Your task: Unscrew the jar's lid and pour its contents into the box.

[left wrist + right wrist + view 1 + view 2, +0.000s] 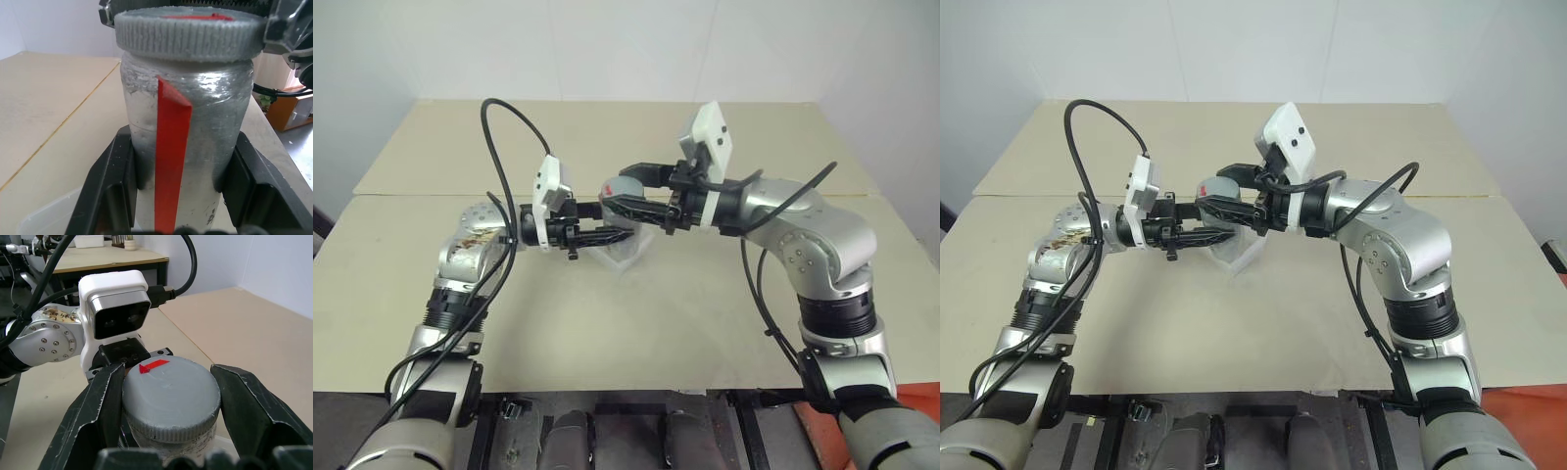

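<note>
My left gripper (619,235) is shut on the jar (186,147), one black finger on each side of its body, which carries a red strip. It holds the jar upright above the table. The grey ribbed lid (171,396), with a red mark on top, sits on the jar. My right gripper (615,188) comes in from the right and is shut on the lid, with a finger (102,406) pressed to either side. Just below and behind the jar, the clear box (628,253) rests on the table. The contents are hidden inside the jar.
The beige table (636,323) has a seam running across it behind the arms, and a white wall stands beyond its far edge. Both arms meet over the table's middle, with black cables looping above them.
</note>
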`<action>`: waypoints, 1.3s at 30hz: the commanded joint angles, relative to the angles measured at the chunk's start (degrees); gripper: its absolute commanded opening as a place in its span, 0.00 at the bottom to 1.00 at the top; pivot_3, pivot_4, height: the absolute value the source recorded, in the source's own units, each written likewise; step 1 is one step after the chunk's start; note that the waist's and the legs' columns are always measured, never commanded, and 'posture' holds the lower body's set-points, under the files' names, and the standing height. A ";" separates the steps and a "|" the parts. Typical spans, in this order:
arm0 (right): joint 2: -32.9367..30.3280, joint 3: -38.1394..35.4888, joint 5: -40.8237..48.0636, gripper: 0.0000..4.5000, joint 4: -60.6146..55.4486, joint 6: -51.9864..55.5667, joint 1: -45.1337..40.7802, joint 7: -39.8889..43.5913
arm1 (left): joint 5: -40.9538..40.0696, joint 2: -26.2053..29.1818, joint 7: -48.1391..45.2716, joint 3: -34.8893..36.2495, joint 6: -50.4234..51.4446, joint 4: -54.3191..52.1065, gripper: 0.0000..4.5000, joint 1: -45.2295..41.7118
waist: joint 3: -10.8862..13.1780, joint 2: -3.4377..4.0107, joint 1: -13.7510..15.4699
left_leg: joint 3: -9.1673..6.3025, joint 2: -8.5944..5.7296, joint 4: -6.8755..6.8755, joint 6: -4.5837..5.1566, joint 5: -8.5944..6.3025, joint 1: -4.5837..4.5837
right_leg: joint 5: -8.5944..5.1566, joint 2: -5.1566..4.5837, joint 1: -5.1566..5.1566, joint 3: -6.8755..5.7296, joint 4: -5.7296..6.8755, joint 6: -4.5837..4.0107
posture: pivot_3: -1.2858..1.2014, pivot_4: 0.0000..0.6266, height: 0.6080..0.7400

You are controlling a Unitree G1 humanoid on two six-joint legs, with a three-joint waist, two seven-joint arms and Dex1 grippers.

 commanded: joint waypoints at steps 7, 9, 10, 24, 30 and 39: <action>-3.28 0.44 4.27 0.62 3.28 -6.13 -1.07 20.85 | -3.15 2.15 -9.12 0.64 -0.97 -4.82 0.43 0.22 | 0.00 0.01 0.01 | 0.02 0.00 0.00 0.00 0.00 -0.03 | 0.00 0.01 -0.02 0.00 -0.02 0.00 | 0.52 0.24 1.00; -3.26 0.90 5.70 0.62 5.02 -6.80 -2.04 26.68 | -4.45 2.47 -11.10 0.91 -0.22 -6.41 0.43 0.28 | 0.00 0.01 0.00 | 0.01 0.00 0.00 0.00 0.00 -0.03 | 0.00 0.01 -0.02 0.00 -0.02 0.00 | 0.52 0.24 1.00; -3.08 1.01 6.61 0.62 6.05 -7.20 -2.64 30.02 | -5.08 2.64 -12.13 0.97 -0.04 -7.28 0.43 0.29 | 0.01 0.00 -0.01 | 0.01 0.00 0.00 0.00 0.00 -0.02 | 0.00 0.01 -0.02 0.00 -0.02 0.00 | 0.52 0.24 1.00; -0.70 7.33 3.21 0.62 18.88 -15.98 -9.49 52.49 | -8.30 3.54 -18.29 -0.71 2.94 -11.97 0.43 -0.40 | 0.01 0.01 -0.03 | -0.01 0.02 0.03 0.00 0.00 0.01 | 0.00 0.04 -0.01 0.00 0.03 0.00 | 0.52 0.24 1.00; -0.25 2.42 1.76 0.98 18.12 -16.61 -7.51 43.87 | -6.89 5.42 -15.69 0.38 2.93 -11.35 0.43 2.81 | 0.01 0.02 -0.02 | -0.05 0.03 0.04 0.00 0.00 0.00 | 0.00 0.03 -0.02 0.00 0.05 0.00 | 0.52 0.24 1.00; -1.92 -5.13 -1.76 1.00 8.47 -14.27 -0.73 22.63 | -2.38 6.58 0.46 5.60 2.36 -13.55 0.43 11.44 | 0.01 0.02 0.05 | -0.16 0.05 0.03 0.00 0.00 -0.05 | 0.00 0.00 -0.13 0.02 0.07 0.00 | 0.52 0.24 1.00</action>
